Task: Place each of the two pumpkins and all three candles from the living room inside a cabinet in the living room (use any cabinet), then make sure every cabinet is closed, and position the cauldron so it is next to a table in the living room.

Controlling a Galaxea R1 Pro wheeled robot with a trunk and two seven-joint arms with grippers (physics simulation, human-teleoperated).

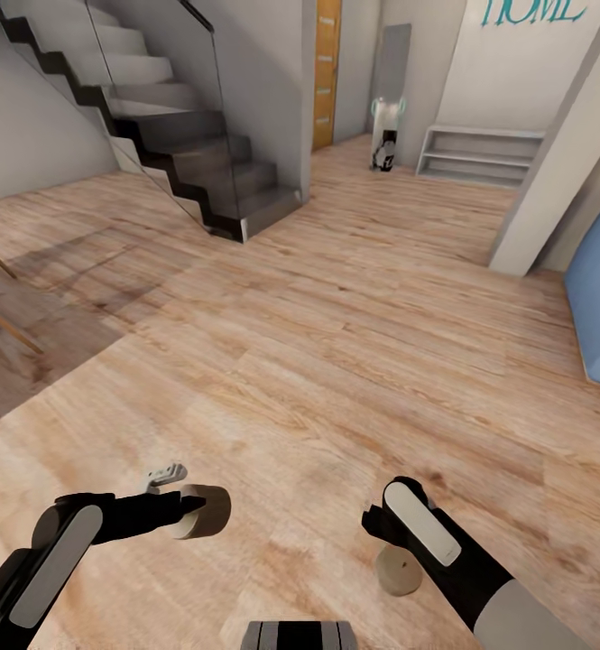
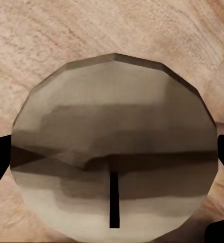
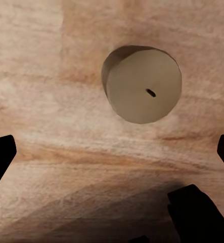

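From the head view, we held one candle (image 1: 202,511) in our left fingers (image 1: 188,508); another candle (image 1: 399,569) stood on the open wooden floor (image 1: 336,361) under our right arm (image 1: 444,542). At the left wrist, the gripped candle (image 2: 112,152) sat between the fingers. At the right wrist, our fingers were spread open above the floor candle (image 3: 142,85).

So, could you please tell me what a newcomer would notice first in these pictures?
Probably the pale candle gripped sideways in the left claw low over the wooden floor, filling the left wrist view. Next, a second candle standing on the floor under the right arm, the right claw open above it. Beyond, a dark staircase rises at the far left.
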